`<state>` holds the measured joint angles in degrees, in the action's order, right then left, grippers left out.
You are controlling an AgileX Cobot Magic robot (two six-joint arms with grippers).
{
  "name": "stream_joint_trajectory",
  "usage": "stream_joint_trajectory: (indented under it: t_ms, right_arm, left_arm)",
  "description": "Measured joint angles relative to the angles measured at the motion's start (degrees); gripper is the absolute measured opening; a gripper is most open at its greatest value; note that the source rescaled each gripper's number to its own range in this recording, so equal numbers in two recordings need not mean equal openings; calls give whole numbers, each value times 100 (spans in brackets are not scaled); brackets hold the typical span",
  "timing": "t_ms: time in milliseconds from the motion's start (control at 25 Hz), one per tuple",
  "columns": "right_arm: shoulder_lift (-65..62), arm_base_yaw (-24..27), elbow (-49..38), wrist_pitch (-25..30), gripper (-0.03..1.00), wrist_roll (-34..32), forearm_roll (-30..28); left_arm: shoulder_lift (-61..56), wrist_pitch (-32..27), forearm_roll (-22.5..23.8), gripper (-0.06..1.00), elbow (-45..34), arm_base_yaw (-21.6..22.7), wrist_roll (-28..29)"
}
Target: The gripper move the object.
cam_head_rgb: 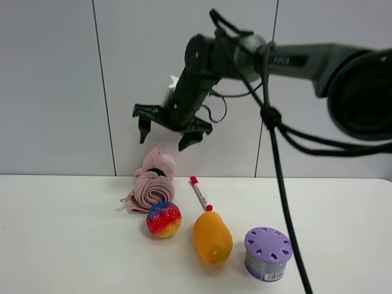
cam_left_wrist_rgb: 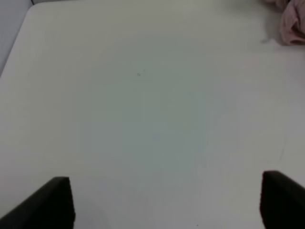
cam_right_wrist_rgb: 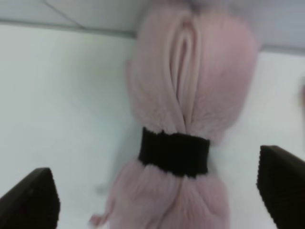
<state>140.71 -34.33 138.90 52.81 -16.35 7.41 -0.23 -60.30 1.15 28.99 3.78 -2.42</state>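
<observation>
Above the white table (cam_head_rgb: 73,245), observe the right gripper (cam_head_rgb: 164,142) with its jaws spread wide, holding nothing. The pink towel bundle (cam_head_rgb: 153,184) lies on the table directly beneath it, with the black band (cam_right_wrist_rgb: 174,152) centred between the fingers (cam_right_wrist_rgb: 33,200) and not touching them.

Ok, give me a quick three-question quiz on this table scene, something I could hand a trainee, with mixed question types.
1. True or false: the right gripper is shut on the pink towel.
2. What binds the towel? A: a black band. B: a red ribbon. C: a white string.
3. In the high view, which thing on the table stands farthest to the right?

Key
1. False: it hangs open above the towel.
2. A.
3. The purple container.
</observation>
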Motion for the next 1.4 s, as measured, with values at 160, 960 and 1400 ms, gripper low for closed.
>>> stream_joint_trajectory:
  t_ms: [160,960,1400]
  right_arm:
    - [-934,0,0,669,98,226,-492]
    - [-3125,1045,-2182,1665,98,1301,-1747]
    - [-6761,2014,-7041,-262,98,1306,-1249]
  left_arm:
    - [0,0,0,100,0,0,0]
    - [0,0,0,100,0,0,0]
    - [0,0,0,100,0,0,0]
